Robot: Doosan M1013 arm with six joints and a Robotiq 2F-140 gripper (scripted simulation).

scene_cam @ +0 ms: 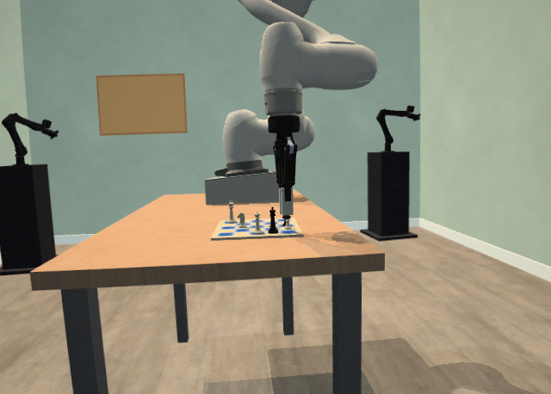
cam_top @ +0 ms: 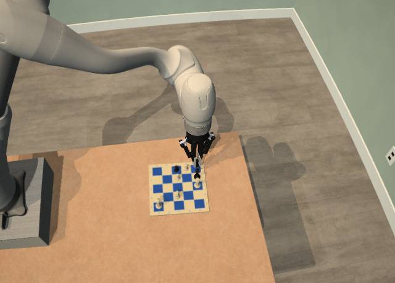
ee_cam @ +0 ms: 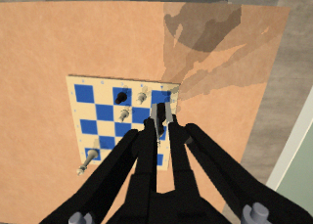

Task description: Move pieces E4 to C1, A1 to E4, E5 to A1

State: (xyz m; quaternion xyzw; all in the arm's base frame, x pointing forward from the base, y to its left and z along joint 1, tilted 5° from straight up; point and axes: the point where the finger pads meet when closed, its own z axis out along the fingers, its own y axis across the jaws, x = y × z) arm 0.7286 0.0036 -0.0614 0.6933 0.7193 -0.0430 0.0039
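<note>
The blue-and-cream board [cam_top: 178, 189] lies on the wooden table. My gripper [cam_top: 197, 165] hangs straight down over the board's far right corner and is shut on a small black piece [cam_top: 196, 171]. The piece is lifted clear of the board. In the wrist view the black piece [ee_cam: 158, 127] shows dark between my fingertips. A black piece stands just in front of it, with a white piece beyond that. Another black piece [cam_top: 175, 168] and a white piece [cam_top: 186, 167] stand in the far row. A tall white piece [cam_top: 158, 204] stands at the near left corner.
Two more white pieces [cam_top: 178, 177] [cam_top: 178, 195] stand in the board's middle columns. The arm's grey base block [cam_top: 26, 203] sits on the table at the left. The table's right edge [cam_top: 252, 190] runs close to the board. In the exterior view a black king [scene_cam: 272, 219] stands left of my gripper [scene_cam: 284, 210].
</note>
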